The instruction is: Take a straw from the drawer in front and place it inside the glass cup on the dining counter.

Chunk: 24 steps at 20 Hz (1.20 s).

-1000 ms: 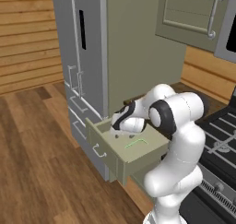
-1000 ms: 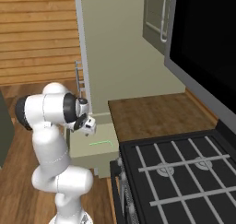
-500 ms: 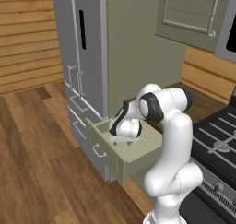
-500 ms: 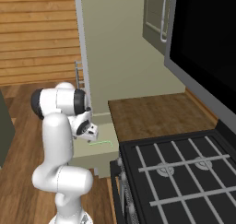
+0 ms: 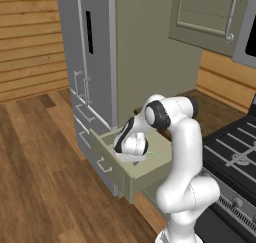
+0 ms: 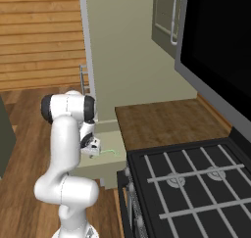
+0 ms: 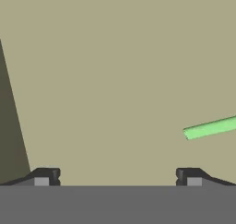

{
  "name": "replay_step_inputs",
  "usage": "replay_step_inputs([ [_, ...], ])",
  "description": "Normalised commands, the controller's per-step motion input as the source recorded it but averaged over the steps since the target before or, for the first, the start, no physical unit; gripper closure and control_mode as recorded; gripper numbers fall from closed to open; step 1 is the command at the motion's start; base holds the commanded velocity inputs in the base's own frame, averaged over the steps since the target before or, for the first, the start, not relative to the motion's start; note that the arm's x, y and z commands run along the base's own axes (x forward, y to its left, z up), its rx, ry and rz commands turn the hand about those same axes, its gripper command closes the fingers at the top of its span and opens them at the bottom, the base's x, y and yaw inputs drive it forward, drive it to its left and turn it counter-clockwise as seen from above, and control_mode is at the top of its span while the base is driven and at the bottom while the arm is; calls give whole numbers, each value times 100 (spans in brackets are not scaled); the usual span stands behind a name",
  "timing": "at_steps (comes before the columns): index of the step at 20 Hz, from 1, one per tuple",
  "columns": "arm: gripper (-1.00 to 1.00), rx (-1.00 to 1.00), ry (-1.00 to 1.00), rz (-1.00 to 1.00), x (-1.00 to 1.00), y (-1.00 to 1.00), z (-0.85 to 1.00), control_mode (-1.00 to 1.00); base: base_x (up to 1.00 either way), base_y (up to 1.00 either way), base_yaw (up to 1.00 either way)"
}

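The sage-green drawer [image 5: 113, 171] stands pulled open below the counter, also seen from the other side [image 6: 105, 162]. My gripper [image 5: 134, 155] reaches down into it, open, with nothing between its fingertips [image 7: 46, 175]. The thin light-green straw [image 7: 210, 127] lies on the drawer floor [image 7: 115, 80], ahead of my gripper [image 7: 117, 177] and off to the right of the right tip, not touching it. A bit of the straw [image 6: 112, 151] shows just right of the hand [image 6: 93, 148], and again as a green sliver [image 5: 152, 156]. The glass cup and the dining counter are out of view.
The tall grey fridge [image 5: 90, 62] with its lower drawers stands left of the open drawer. A black stove [image 6: 186, 183] lies to the right, beside a short dark wood counter [image 6: 157, 122]. An upper cabinet [image 5: 210, 12] hangs above. Wooden floor [image 5: 40, 177] spreads left.
The hand has dropped from above the drawer down into it, closer to the floor and the straw. The jaws stay open.
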Motion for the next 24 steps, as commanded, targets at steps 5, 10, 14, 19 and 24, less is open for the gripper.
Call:
replay_step_inputs([
  [5, -100, 0, 8, 7, -2, 85, -4, -100, 0, 0, 0],
  [10, -100, 0, 1, 12, -26, 100, 19, -100, 0, 0, 0],
  [14, -100, 0, -7, 9, -15, 46, 57, -100, 0, 0, 0],
  [19, -100, -7, -6, 3, 6, -68, 48, -100, 0, 0, 0],
  [24, -100, -6, 0, 16, 6, -98, 8, -100, 0, 0, 0],
])
